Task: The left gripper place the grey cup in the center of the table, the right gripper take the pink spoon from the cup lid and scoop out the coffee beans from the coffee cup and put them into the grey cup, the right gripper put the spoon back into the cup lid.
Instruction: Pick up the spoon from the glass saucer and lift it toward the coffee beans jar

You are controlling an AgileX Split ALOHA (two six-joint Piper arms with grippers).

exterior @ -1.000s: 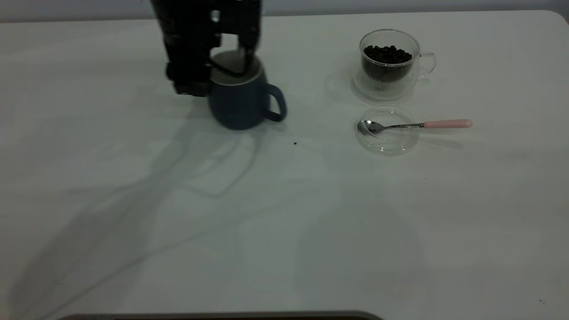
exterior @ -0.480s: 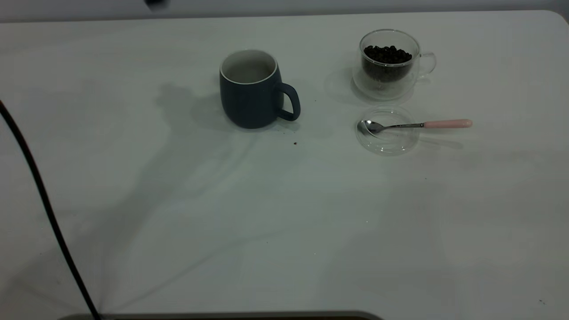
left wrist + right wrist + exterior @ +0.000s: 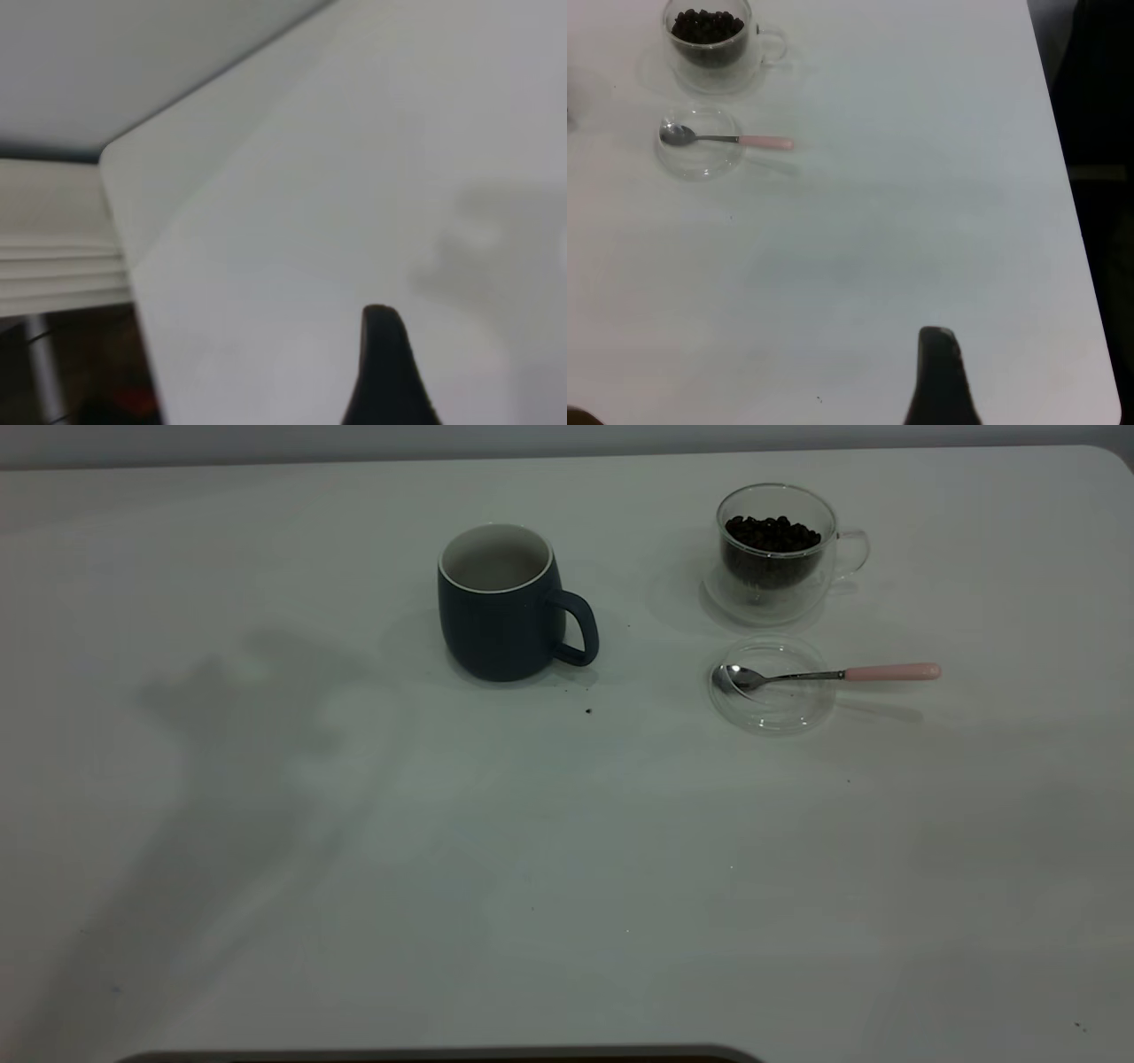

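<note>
The grey cup [image 3: 500, 607] stands upright and empty near the table's middle, handle to the right. The coffee cup [image 3: 777, 549] with coffee beans [image 3: 771, 533] stands at the back right and also shows in the right wrist view [image 3: 709, 40]. In front of it lies the cup lid [image 3: 772, 704], with the pink spoon [image 3: 890, 672] resting across it, bowl in the lid and handle pointing right. My left gripper [image 3: 381, 363] is high above the table, far from the cup. My right gripper [image 3: 939, 376] hovers over the table's right side, well short of the spoon [image 3: 764, 142].
The white table [image 3: 567, 868] has a few dark specks, one just in front of the grey cup [image 3: 588, 710]. Its rounded right edge [image 3: 1063, 177] and left corner [image 3: 111, 155] show in the wrist views. Neither arm shows in the exterior view.
The left gripper let go of the grey cup and pulled up and a little to the left, out of the exterior view. The cup stands free. Its cable has also left the view.
</note>
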